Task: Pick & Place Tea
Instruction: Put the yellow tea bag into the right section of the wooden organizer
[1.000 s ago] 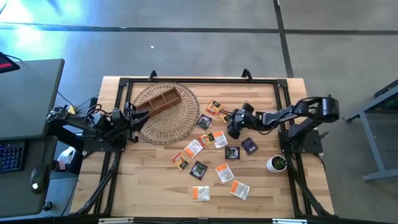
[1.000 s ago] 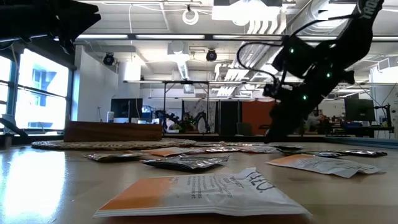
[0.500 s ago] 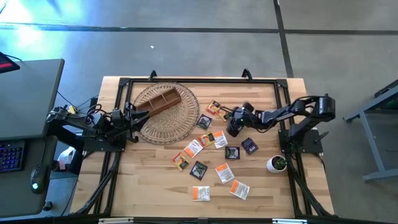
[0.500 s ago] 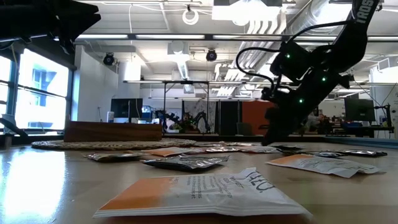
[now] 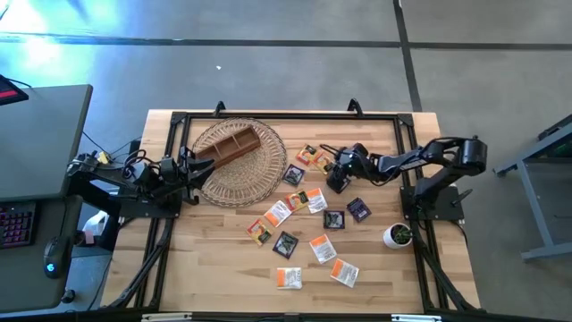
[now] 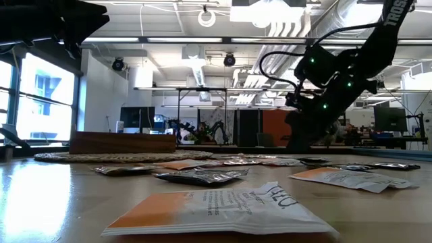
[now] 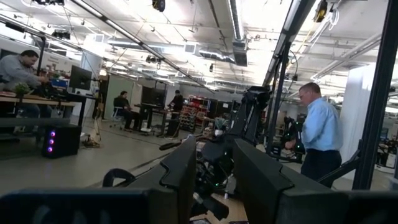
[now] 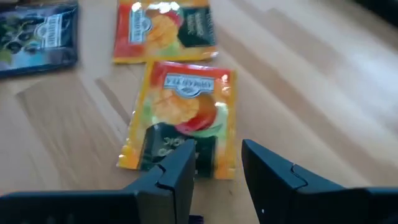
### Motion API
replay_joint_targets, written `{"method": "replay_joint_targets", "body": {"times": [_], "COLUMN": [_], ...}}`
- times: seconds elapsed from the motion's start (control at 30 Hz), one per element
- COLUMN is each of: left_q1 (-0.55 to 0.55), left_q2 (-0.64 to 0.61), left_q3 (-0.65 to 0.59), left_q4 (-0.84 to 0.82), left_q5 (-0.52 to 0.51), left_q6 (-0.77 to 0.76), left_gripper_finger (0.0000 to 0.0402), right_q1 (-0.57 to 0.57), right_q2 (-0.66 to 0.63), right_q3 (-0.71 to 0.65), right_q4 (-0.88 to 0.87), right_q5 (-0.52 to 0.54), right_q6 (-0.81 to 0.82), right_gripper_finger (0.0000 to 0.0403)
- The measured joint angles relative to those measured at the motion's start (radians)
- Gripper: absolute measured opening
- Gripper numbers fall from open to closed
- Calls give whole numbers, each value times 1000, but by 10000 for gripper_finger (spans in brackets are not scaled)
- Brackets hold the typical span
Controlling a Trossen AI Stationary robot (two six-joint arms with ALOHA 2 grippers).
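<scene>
Orange and yellow foil is being framed between the fingers of the right tool (image 8: 214,168), which is being held low over a fruit-printed sachet (image 8: 180,118) lying flat on the wooden counter (image 5: 214,250). The fingers are standing a narrow gap apart with nothing between them; no sachet is being gripped. In the high view the right tool (image 5: 338,174) is being poised at the far right of the scatter, beside the two orange sachets (image 5: 313,157) there, and the rest of the tea (image 5: 308,237) is being left spread over the middle and near part of the counter, white-and-orange and dark packets mixed.

The step in hand is being judged as the approach to a pick: the tool is being lined up on one packet, not yet closed on it. The wooden divided box (image 5: 234,145) is sitting on the woven mat (image 5: 255,170) at the far left, and no sachet can be seen in it, so the task is being judged as barely begun.

The left tool (image 5: 210,165) is being parked at the mat's left edge, fingers slightly parted and empty.

For the next move, a descent until the fingertips are touching the counter on either side of the flat packet is being called for, then a closing pinch on an edge; thin foil is likely to slip.
</scene>
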Motion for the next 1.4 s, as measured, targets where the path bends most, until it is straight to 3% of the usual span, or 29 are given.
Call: {"method": "replay_joint_targets", "body": {"times": [0.3, 0.4, 0.5, 0.57, 0.93, 1.17, 1.4], "left_q1": [0, 0, 0, 0, 0, 0, 0], "left_q2": [0, 0, 0, 0, 0, 0, 0], "left_q3": [0, 0, 0, 0, 0, 0, 0], "left_q4": [0, 0, 0, 0, 0, 0, -1], "left_q5": [0, 0, 0, 0, -1, -1, -1], "left_q6": [0, 0, 0, 0, 0, 0, 0], "left_gripper_finger": [108, 108, 108, 108, 108, 108, 108], "right_q1": [-7, -6, -11, -14, -10, -10, -23], "right_q2": [93, 95, 96, 96, -66, -85, -83], "right_q3": [6, 6, 5, 5, 1, 0, 0], "right_q4": [38, 36, 32, 32, 41, -13, -87], "right_q5": [-9, -14, -26, -30, -36, -84, -31], "right_q6": [46, 48, 42, 28, -39, -47, -108], "right_gripper_finger": [123, 87, 24, 10, 2, 11, 59]}}
